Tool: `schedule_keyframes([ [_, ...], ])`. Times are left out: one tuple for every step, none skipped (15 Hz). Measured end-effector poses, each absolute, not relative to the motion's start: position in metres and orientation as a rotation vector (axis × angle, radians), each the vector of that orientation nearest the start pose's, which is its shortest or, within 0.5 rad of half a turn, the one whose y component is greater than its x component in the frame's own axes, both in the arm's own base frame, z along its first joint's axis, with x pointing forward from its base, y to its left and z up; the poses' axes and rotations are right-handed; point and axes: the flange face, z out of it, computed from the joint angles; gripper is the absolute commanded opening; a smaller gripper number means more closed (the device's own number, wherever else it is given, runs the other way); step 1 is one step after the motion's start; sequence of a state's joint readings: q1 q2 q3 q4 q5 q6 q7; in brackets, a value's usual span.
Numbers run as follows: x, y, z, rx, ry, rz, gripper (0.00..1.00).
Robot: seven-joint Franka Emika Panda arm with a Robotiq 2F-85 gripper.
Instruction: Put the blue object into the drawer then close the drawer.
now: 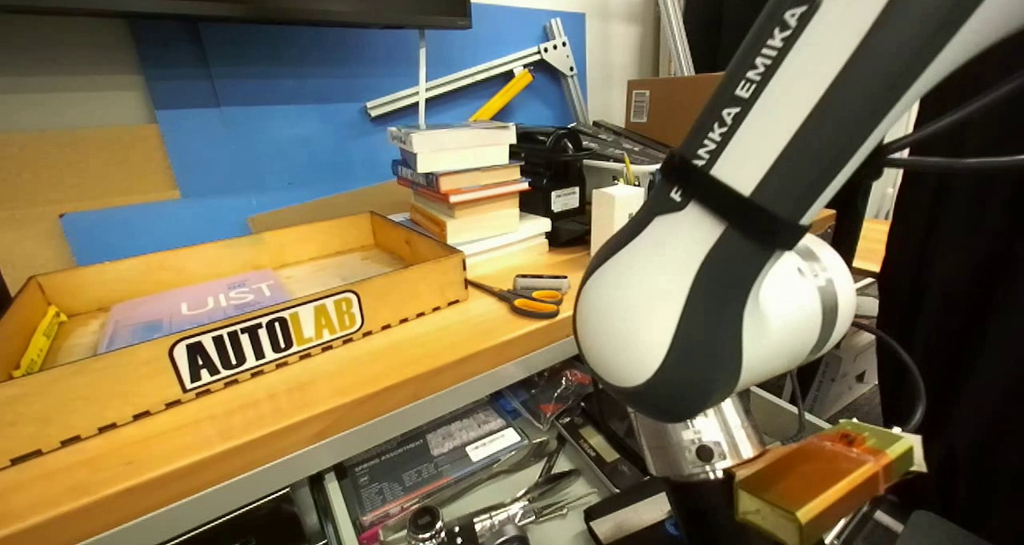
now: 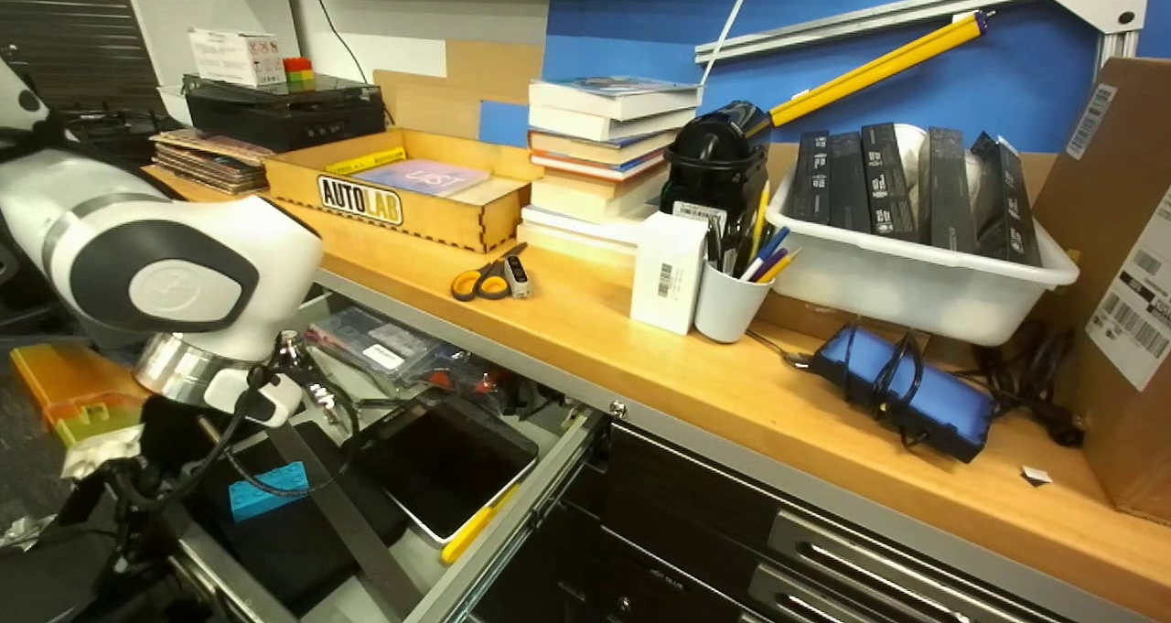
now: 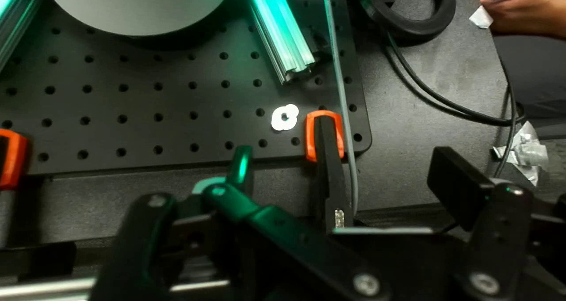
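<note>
The blue object [image 2: 268, 492] is a small cyan block lying inside the open drawer, on a flat black item. The drawer [image 2: 512, 513] is pulled out below the bench; its inside also shows in an exterior view [image 1: 572, 493], where only a bit of the block is visible. My gripper [image 3: 349, 177] is open in the wrist view, fingers wide apart, with nothing held. In an exterior view the gripper is a dark shape at lower left [image 2: 110, 504], near the drawer's front side, its fingertips hard to make out. The block is apart from it and does not show in the wrist view.
The drawer also holds a black tablet [image 2: 444, 458], a yellow-handled tool [image 2: 478, 527] and boxes. The wooden AUTOLAB tray [image 2: 375, 225] and scissors [image 2: 485, 280] are on the bench. The wrist view shows orange-tipped clamps [image 3: 311, 137], cables and a person's hand [image 3: 524, 5].
</note>
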State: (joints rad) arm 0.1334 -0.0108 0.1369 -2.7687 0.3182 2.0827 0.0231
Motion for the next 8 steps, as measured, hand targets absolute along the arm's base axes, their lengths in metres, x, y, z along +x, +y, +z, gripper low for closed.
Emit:
schedule_keyframes([
  [0.291, 0.097, 0.185, -2.854, 0.055, 1.038, 1.00],
  [0.294, 0.098, 0.185, -2.857, 0.115, 1.029, 1.00],
  [0.298, 0.099, 0.186, -2.859, 0.167, 0.996, 1.00],
  [0.304, 0.098, 0.187, -2.857, 0.216, 0.958, 1.00],
  [0.311, 0.097, 0.189, -2.859, 0.267, 0.916, 1.00],
  [0.320, 0.096, 0.192, -2.863, 0.317, 0.869, 1.00],
  [0.328, 0.095, 0.194, -2.870, 0.369, 0.818, 1.00],
  [0.338, 0.094, 0.197, -2.876, 0.421, 0.763, 1.00],
])
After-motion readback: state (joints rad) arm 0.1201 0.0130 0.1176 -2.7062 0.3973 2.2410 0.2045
